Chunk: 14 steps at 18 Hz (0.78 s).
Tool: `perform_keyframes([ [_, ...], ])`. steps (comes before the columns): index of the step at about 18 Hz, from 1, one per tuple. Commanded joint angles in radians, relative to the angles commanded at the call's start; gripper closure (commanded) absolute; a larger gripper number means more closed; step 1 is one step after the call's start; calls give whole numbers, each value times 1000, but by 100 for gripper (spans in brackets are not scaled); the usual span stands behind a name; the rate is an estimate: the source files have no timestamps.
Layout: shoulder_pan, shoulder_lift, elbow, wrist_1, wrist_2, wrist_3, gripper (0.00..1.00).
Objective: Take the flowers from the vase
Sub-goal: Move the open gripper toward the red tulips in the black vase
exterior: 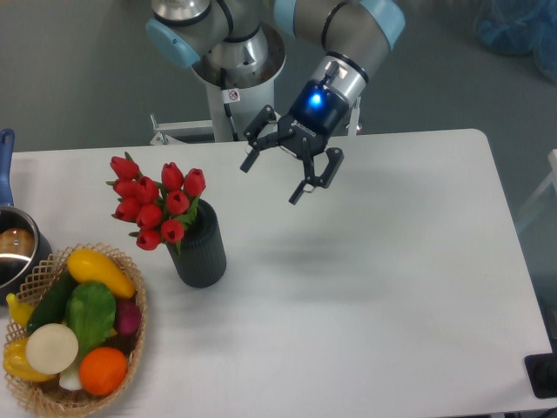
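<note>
1 arm reaches over the white table (392, 261), its gripper (273, 179) hanging in the air with the 2 fingers (252, 157) spread wide and nothing held between them. A blue light glows on the gripper's body. The flowers (155, 202), a bunch of red tulip buds with green leaves, stand in the vase (200, 248), leaning toward the left over its rim. The dark ribbed vase stands upright on the table, to the lower left of the gripper and apart from it. Just left of the vase lies a wicker basket (130, 366) holding coloured fruit and vegetables. A pot (13, 248) with a blue handle sits at the left edge.
</note>
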Motion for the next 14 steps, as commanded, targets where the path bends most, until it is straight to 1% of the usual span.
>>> perform_keyframes([
  [1, -5, 6, -12, 0, -6, 2, 0],
  [4, -18, 14, -20, 2, 0, 8, 0],
  [7, -49, 15, -26, 2, 3, 9, 0],
  [8, -72, 15, -28, 2, 4, 8, 0],
  [14, -112, 0, -25, 3, 9, 6, 0],
])
